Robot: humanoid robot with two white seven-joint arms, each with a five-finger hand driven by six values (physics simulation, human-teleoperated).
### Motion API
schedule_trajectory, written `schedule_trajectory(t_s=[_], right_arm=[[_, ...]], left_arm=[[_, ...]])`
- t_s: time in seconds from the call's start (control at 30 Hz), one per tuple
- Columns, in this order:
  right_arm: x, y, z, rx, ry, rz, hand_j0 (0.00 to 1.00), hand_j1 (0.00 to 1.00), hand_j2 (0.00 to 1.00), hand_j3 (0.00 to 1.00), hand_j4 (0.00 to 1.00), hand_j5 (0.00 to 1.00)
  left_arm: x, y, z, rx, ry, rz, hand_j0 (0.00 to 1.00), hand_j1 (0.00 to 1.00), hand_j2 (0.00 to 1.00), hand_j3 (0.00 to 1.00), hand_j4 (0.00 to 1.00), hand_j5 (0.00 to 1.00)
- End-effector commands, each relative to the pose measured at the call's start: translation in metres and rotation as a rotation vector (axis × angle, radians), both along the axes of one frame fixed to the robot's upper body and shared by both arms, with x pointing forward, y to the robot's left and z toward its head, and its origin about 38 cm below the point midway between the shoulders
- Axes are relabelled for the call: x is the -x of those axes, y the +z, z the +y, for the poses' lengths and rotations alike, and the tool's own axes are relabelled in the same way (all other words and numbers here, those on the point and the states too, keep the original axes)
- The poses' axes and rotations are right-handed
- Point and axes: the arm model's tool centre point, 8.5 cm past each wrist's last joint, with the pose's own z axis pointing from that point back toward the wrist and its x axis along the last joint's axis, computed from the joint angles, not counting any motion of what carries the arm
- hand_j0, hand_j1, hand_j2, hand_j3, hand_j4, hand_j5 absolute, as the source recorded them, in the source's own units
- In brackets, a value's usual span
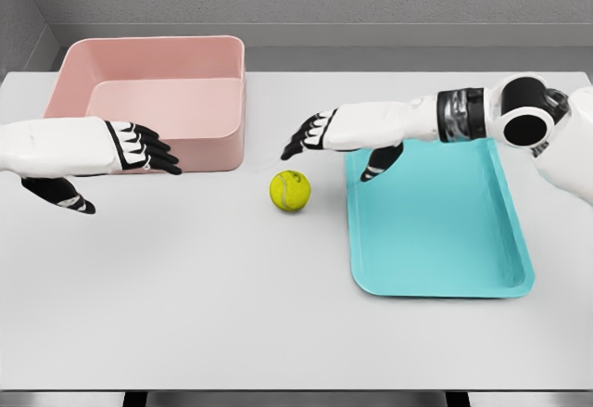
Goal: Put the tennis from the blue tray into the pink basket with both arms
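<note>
Yellow-green tennis ball (290, 190) sits loose on the tabletop (185, 286), between the blue tray (445, 231) and pink basket (153, 92). Probably light, fuzzy and rolly, so cup it from both sides. Right hand (320, 135) hovers just above-right of it, fingers relaxed and empty; left hand (130, 147) is by the basket, fingers extended.

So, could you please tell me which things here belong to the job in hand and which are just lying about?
Belonging to the job:
- tennis ball, on the table between basket and tray
- blue tray
- pink basket
- left hand, open
- right hand, open

Just there:
- grey table, bearing it all; nothing else is lying about
</note>
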Motion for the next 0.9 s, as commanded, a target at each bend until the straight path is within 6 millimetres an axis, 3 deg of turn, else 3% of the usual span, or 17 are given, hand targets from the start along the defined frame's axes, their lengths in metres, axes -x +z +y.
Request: schedule_trajectory(t_s=[0.0,0.1,0.27,0.3,0.37,0.47,0.63,0.67,0.7,0.73,0.87], right_arm=[[-0.01,0.014,-0.027,-0.085,-0.087,-0.046,1.0,1.0,1.0,1.0,1.0,1.0],[-0.021,0.025,-0.047,-0.143,-0.159,-0.08,1.0,1.0,1.0,1.0,1.0,1.0],[-0.018,0.021,-0.081,-0.131,-0.229,-0.078,1.0,1.0,1.0,1.0,1.0,1.0],[-0.016,0.022,-0.098,-0.109,-0.259,-0.081,1.0,1.0,1.0,1.0,1.0,1.0],[-0.015,0.021,-0.112,-0.083,-0.284,-0.078,1.0,1.0,1.0,1.0,1.0,1.0],[-0.015,0.003,-0.137,-0.059,-0.35,-0.04,1.0,1.0,1.0,1.0,1.0,1.0],[-0.015,0.007,-0.142,-0.064,-0.364,-0.049,1.0,1.0,1.0,1.0,1.0,1.0],[-0.018,0.005,-0.15,-0.059,-0.39,-0.043,1.0,1.0,1.0,1.0,1.0,1.0],[-0.025,-0.001,-0.172,-0.051,-0.461,-0.029,1.0,1.0,1.0,1.0,1.0,1.0],[-0.027,-0.002,-0.179,-0.048,-0.483,-0.025,1.0,1.0,1.0,1.0,1.0,1.0],[-0.027,-0.001,-0.178,-0.054,-0.481,-0.028,1.0,1.0,1.0,1.0,1.0,1.0]], left_arm=[[0.0,0.0,0.001,0.006,0.004,0.004,1.0,1.0,1.0,1.0,1.0,1.0],[-0.002,0.001,-0.007,0.025,-0.013,-0.003,1.0,1.0,1.0,1.0,1.0,1.0],[-0.016,-0.001,-0.081,0.155,-0.169,-0.052,1.0,1.0,1.0,1.0,1.0,1.0],[-0.017,-0.002,-0.091,0.163,-0.192,-0.064,1.0,1.0,1.0,1.0,1.0,1.0],[-0.018,0.0,-0.106,0.183,-0.222,-0.071,1.0,1.0,1.0,1.0,1.0,1.0],[-0.02,0.003,-0.135,0.191,-0.277,-0.119,1.0,1.0,1.0,1.0,1.0,1.0],[-0.028,-0.005,-0.157,0.141,-0.325,-0.085,1.0,1.0,1.0,1.0,1.0,1.0],[-0.026,-0.012,-0.166,0.133,-0.348,-0.07,1.0,1.0,1.0,1.0,1.0,1.0],[-0.026,-0.008,-0.171,0.139,-0.36,-0.072,1.0,1.0,1.0,1.0,1.0,1.0],[-0.029,-0.002,-0.172,0.15,-0.36,-0.076,1.0,1.0,1.0,1.0,1.0,1.0],[-0.052,-0.008,-0.179,0.224,-0.314,0.001,1.0,1.0,1.0,1.0,1.0,1.0]])
